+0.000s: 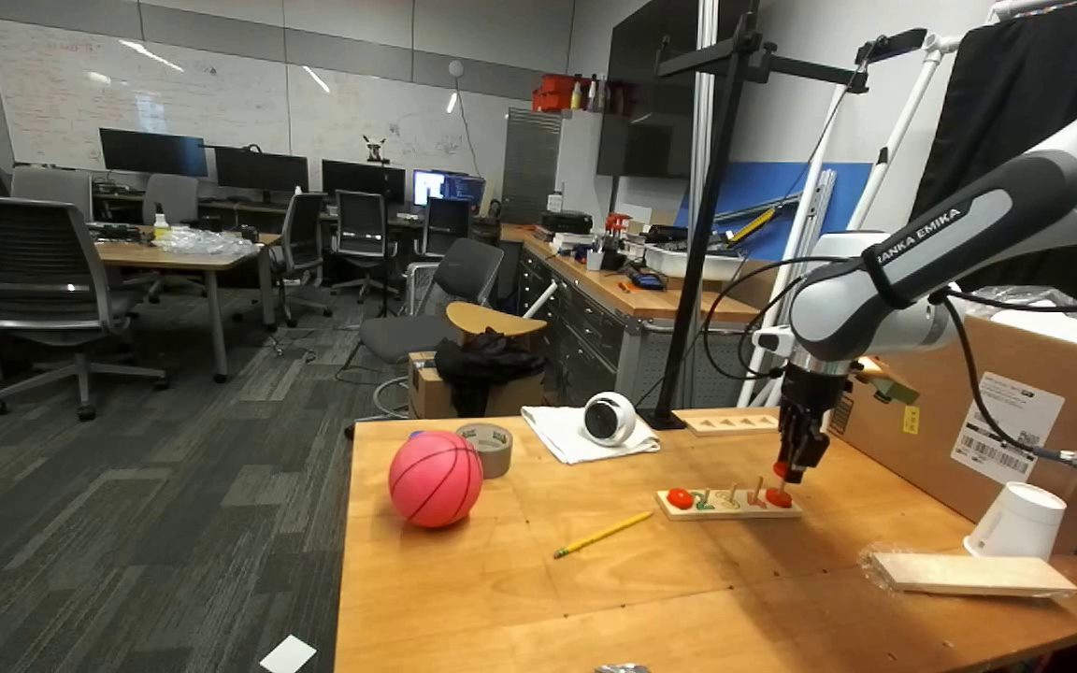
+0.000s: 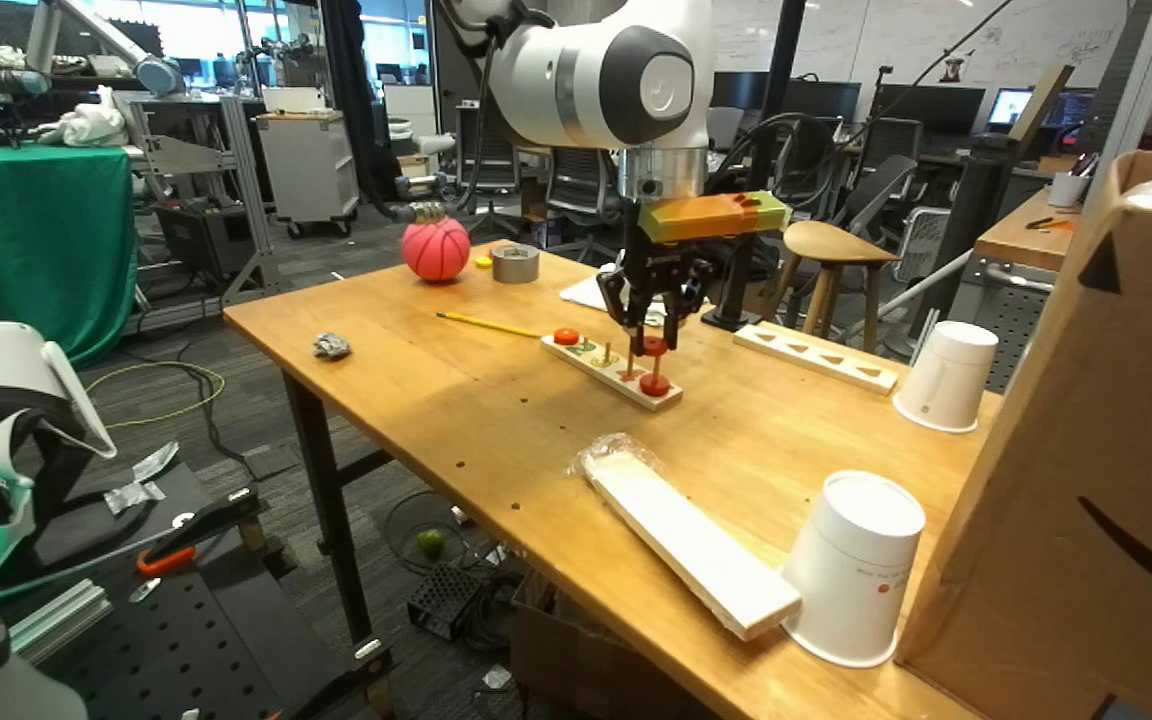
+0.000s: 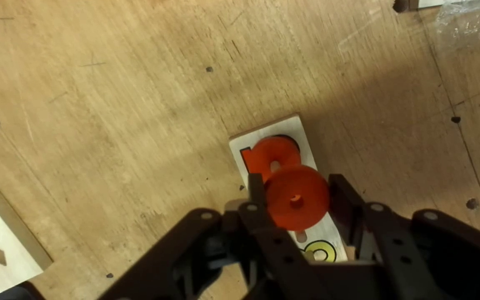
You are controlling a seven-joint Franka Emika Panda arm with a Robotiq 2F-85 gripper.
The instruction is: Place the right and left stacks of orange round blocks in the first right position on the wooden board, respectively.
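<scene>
The wooden board (image 1: 728,513) lies on the table with a row of upright pegs. An orange round block (image 1: 680,498) sits at its far-left end, also seen in an exterior view as the left block (image 2: 566,337). On the end peg below my gripper rests another orange round block (image 2: 654,385), visible in the wrist view as the lower block (image 3: 275,150). My gripper (image 2: 655,342) points down, shut on a held orange round block (image 3: 297,198), level and just above the lower one. The peg shows between the two. Whether its tip enters the held block's hole I cannot tell.
A large pink ball (image 1: 436,479), tape roll (image 1: 487,451) and pencil (image 1: 604,536) lie farther along the table. A slotted wooden strip (image 2: 816,358), white cups (image 2: 856,570), a wrapped wooden piece (image 2: 691,545) and a cardboard box (image 1: 997,421) stand around the board.
</scene>
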